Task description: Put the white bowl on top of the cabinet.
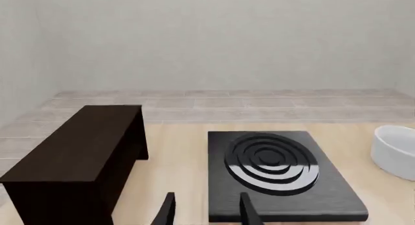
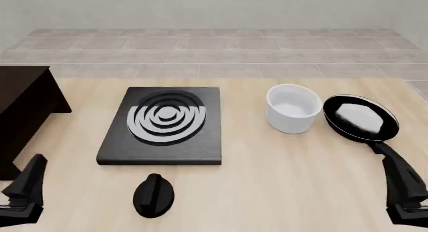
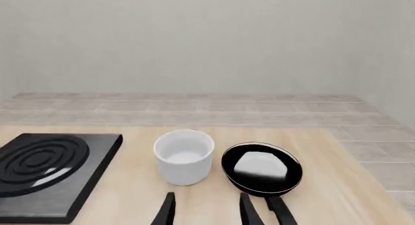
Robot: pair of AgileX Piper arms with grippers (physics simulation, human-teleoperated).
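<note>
- While nothing is yet grasped, the task stands at its very start: the white bowl (image 2: pixel 293 108) sits upright on the table (image 2: pixel 281 182), right of centre, and has to travel to the far left.
- At the left edge of the front view stands the cabinet (image 2: pixel 23 99), dark and boxy, its flat top bare in the part that shows.
- Low in the left corner sits the left gripper (image 2: pixel 25 192), near the cabinet and well apart from the bowl; its wrist view shows two finger tips with a clear gap between them and nothing in it.
- Centre-left lies the stove plate (image 2: pixel 164 126) with white rings, and just in front of it a small black knob (image 2: pixel 154 194).
- Next comes the bowl, and just beside it to the right the frying pan (image 2: pixel 361 118); I cannot tell whether they touch.
- Low in the right corner, the right gripper (image 2: pixel 404 189) is the nearer arm; its fingers are also parted and empty.
- My judgement: the next move calls for the right arm to reach forward to the bowl's rim, clear of the pan.
- Only the left wrist view shows the whole cabinet top; the front view crops it, and alone shows the knob.
</note>
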